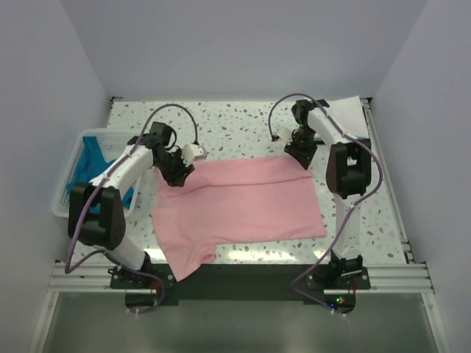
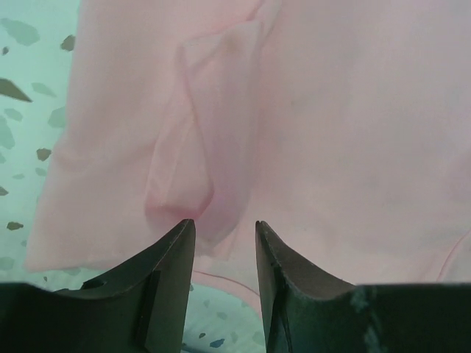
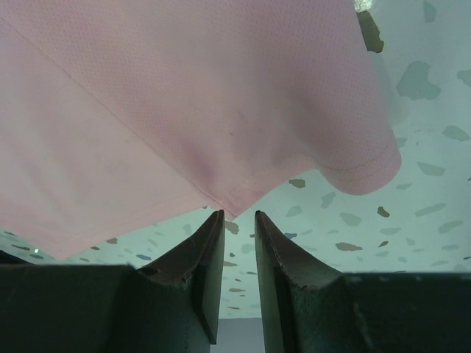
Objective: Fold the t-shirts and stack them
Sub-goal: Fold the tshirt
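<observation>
A light pink t-shirt (image 1: 239,202) lies spread on the speckled table, with one sleeve hanging toward the near edge. My left gripper (image 1: 175,173) is at its far left corner. In the left wrist view the left gripper (image 2: 223,225) is open, with a raised fold of the pink shirt (image 2: 294,132) just past the tips and nothing between them. My right gripper (image 1: 302,155) is at the far right corner. In the right wrist view the right gripper (image 3: 238,214) is narrowly open, and a hemmed corner of the pink shirt (image 3: 184,110) lies just beyond the tips. A teal-blue shirt (image 1: 92,153) sits in the basket.
A white lattice basket (image 1: 68,193) stands at the table's left edge beside the left arm. A white cloth (image 1: 346,112) lies at the back right corner. The table's near edge runs along a metal rail (image 1: 243,276).
</observation>
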`<state>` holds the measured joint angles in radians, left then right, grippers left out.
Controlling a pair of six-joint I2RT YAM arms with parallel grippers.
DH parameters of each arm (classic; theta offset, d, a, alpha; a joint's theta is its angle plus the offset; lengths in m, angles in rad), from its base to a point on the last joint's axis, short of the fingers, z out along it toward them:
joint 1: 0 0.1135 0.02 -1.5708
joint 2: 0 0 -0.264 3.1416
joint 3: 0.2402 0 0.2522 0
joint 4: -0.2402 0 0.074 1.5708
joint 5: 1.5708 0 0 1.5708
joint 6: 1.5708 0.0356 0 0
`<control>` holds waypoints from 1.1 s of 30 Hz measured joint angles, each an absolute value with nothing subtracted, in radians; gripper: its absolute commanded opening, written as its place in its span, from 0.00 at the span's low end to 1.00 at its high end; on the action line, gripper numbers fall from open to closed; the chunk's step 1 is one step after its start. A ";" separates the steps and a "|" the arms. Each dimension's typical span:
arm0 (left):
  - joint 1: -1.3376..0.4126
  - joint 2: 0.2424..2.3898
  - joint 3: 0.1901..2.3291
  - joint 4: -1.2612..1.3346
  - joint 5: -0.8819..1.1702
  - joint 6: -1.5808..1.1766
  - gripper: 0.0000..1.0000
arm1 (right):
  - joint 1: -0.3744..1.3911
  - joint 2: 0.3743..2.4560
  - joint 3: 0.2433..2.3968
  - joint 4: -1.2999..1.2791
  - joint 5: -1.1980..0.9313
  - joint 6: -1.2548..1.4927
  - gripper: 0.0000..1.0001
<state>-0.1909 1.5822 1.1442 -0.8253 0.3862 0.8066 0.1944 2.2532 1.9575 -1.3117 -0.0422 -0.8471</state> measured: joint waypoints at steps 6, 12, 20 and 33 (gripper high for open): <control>-0.149 1.756 1.306 -0.758 0.291 0.662 0.34 | 0.194 2.253 1.959 -1.311 -0.043 -0.830 0.19; -0.144 1.884 1.382 -0.724 0.187 0.615 0.27 | 0.194 2.253 1.958 -1.300 -0.041 -0.808 0.06; -0.146 1.931 1.382 -0.767 0.160 0.617 0.26 | 0.196 2.253 1.884 -1.262 -0.018 -0.782 0.06; -0.163 1.843 1.260 -0.866 0.261 0.701 0.24 | 0.196 2.253 1.850 -1.245 -0.016 -0.777 0.06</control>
